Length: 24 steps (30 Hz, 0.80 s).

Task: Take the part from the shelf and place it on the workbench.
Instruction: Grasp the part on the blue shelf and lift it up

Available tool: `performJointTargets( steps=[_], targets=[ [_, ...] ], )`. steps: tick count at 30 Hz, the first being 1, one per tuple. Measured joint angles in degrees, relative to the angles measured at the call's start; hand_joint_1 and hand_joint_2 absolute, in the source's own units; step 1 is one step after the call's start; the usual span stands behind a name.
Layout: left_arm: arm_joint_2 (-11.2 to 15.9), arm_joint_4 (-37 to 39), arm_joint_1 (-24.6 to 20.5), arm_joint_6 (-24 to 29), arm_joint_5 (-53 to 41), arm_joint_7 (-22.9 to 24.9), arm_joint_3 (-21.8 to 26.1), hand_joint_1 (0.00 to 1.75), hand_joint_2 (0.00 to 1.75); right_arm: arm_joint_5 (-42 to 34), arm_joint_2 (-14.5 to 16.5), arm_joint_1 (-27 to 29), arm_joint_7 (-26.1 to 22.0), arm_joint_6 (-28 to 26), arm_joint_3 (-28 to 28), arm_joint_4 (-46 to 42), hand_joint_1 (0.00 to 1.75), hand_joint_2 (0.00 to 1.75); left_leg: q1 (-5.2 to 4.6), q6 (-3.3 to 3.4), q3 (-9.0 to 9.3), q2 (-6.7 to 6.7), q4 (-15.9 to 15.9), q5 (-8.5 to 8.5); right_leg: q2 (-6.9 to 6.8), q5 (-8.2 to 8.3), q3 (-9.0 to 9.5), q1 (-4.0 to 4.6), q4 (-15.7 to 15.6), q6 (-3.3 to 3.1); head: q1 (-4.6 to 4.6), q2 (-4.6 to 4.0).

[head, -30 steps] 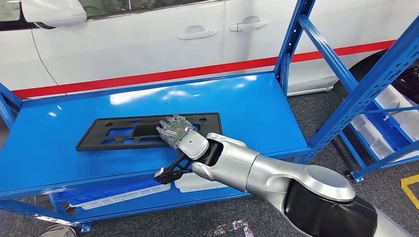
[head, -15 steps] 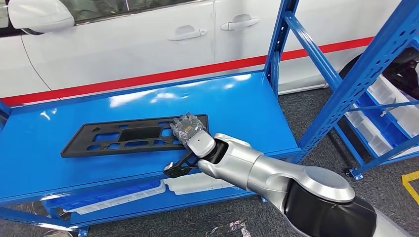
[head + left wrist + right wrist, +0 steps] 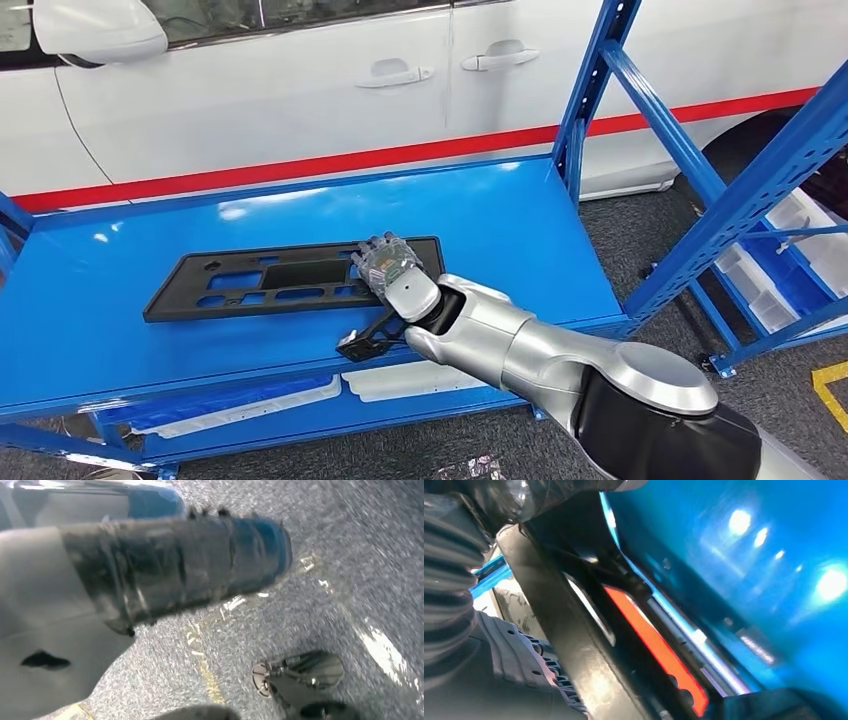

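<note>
**Right hand on the part's near end, part flat on the shelf**

Lying flat on the blue shelf [image 3: 520,215]: the long black part [image 3: 250,283], lengthwise across the deck, toward the shelf's front edge rather than the back. Resting on the part's end nearest the shelf's upright post [image 3: 590,85]: the right hand [image 3: 392,268], fingers bent down over the top face. In the right wrist view, seen close beside the ribbed cover: a black bar of the part [image 3: 589,680], blue shelf behind it. Whether the fingers have closed around the edge or merely rest on it: cannot tell. Probably reaching for the end because it lies closest to the arm, and because the cut-outs and rim there offer something to hook into on a thin plate lying flush. Not yet lifted, by the look of it. Hanging well below the shelf, over grey floor: the left hand [image 3: 175,565], dark fingers straight and side by side, nothing held. No workbench in sight from the shelf.
</note>
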Motion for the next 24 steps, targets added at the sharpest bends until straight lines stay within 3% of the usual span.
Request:
performJointTargets(
  steps=[2, 6, 8, 10, 12, 13, 14, 16, 17, 21, 23, 24],
  targets=[
    [-0.1, 0.0, 0.0, 0.0, -0.1, -0.1, -0.1, 0.00, 0.00, 0.2, 0.0, -0.1, 0.0, -0.5, 0.0, 0.0, 0.00, 1.75, -0.13, -0.75, -0.04, -0.07, 0.9, -0.90, 0.01, 1.26, 2.31, 0.09, -4.8, -0.38, 0.01, 0.00],
    [-0.1, 0.0, -0.1, 0.2, 0.3, -0.1, -0.3, 0.00, 0.00, 0.6, 0.1, -0.3, -0.3, -1.4, -0.1, 0.0, 0.00, 1.75, -0.20, -1.61, -0.10, -0.03, 1.3, -1.71, 0.24, 0.73, 3.11, 0.14, -5.8, -1.77, -0.05, 0.00],
    [-0.1, 0.0, -0.1, 0.3, 0.4, 0.0, -0.3, 0.00, 0.00, 0.7, 0.2, -0.3, -0.4, -1.4, -0.1, 0.0, 0.00, 1.75, -0.07, -2.13, -1.64, 0.04, 4.8, -3.67, 0.18, 0.61, 3.50, -0.08, -6.0, -2.27, -0.35, 0.00],
    [-0.1, 0.0, -0.1, 0.4, 0.4, 0.0, -0.4, 0.00, 0.00, 0.7, 0.2, -0.2, -0.4, -1.4, -0.1, 0.0, 0.03, 1.75, 0.04, -2.56, -5.24, 0.06, 11.7, -6.38, 0.09, 0.43, 3.66, -0.01, -6.1, -2.58, -0.62, 0.00],
    [-0.1, 0.0, -0.1, 0.5, 0.5, 0.0, -0.4, 0.00, 0.00, 0.7, 0.2, -0.2, -0.4, -1.4, -0.1, 0.0, 0.89, 1.75, 0.07, -2.69, -8.28, 0.05, 16.2, -6.94, 0.14, 0.28, 3.76, 0.07, -6.1, -2.75, -0.62, 0.00],
    [-0.1, 0.0, 0.0, 0.6, 0.6, -0.1, -0.4, 0.00, 0.00, 0.7, 0.2, -0.2, -0.5, -1.2, -0.1, 0.0, 1.33, 1.75, 0.07, -2.63, -8.56, 0.05, 15.8, -5.77, 0.22, 0.20, 3.89, 0.08, -6.1, -2.78, -0.61, 0.00],
    [-0.1, 0.0, 0.0, 0.7, 0.7, -0.3, -0.4, 0.00, 0.00, 0.5, 0.2, -0.1, -0.7, -0.9, -0.1, 0.0, 1.74, 1.75, 0.07, -2.47, -7.79, 0.05, 13.4, -3.70, 0.32, 0.10, 4.08, 0.09, -6.1, -2.74, -0.62, 0.00],
    [-0.1, 0.0, 0.1, 1.0, 1.0, -1.0, -0.4, 0.00, 0.00, 0.2, 0.2, -0.2, -1.2, -0.1, -0.1, 0.0, 1.75, 1.75, -0.02, -2.01, -4.85, 0.04, 6.1, 0.28, 0.46, -0.10, 4.42, 0.13, -6.1, -2.51, -0.61, 0.00],
    [-0.1, 0.0, 0.0, 1.2, 1.1, -1.4, -0.4, 0.00, 0.00, 0.0, 0.2, -0.2, -1.4, 0.2, -0.1, 0.0, 1.75, 1.75, -0.19, -1.75, -3.59, 0.00, 3.2, 1.22, 0.50, -0.13, 4.46, 0.18, -6.2, -2.30, -0.60, 0.00],
    [-0.1, 0.0, -0.1, 0.9, 1.4, -3.3, -0.5, 0.00, 0.00, -0.5, 0.2, -0.4, -1.5, 0.3, -0.1, -0.1, 1.75, 1.75, -0.42, -0.92, -2.15, -0.07, 0.4, 1.36, 0.44, 0.08, 4.69, 0.33, -6.8, -1.10, -0.55, 0.00],
    [-0.1, 0.0, 0.1, 0.5, 1.6, -4.1, -0.5, 0.00, 0.00, -0.7, 0.1, -0.7, -1.6, 0.2, -0.3, -0.3, 1.75, 1.75, -0.11, -0.35, -1.35, 0.14, -0.6, 1.71, 0.29, -1.44, 3.89, 0.44, -4.6, -0.65, -0.39, 0.00],
    [-0.1, 0.0, 0.1, 0.4, 1.7, -4.4, -0.5, 0.00, 0.00, -0.8, 0.1, -0.8, -1.8, 0.2, -0.3, -0.4, 1.75, 1.75, 0.00, -0.12, -1.08, 0.26, -0.8, 1.80, 0.20, -2.97, 2.61, 0.46, -1.7, -0.53, -0.35, 0.00]
  ],
)
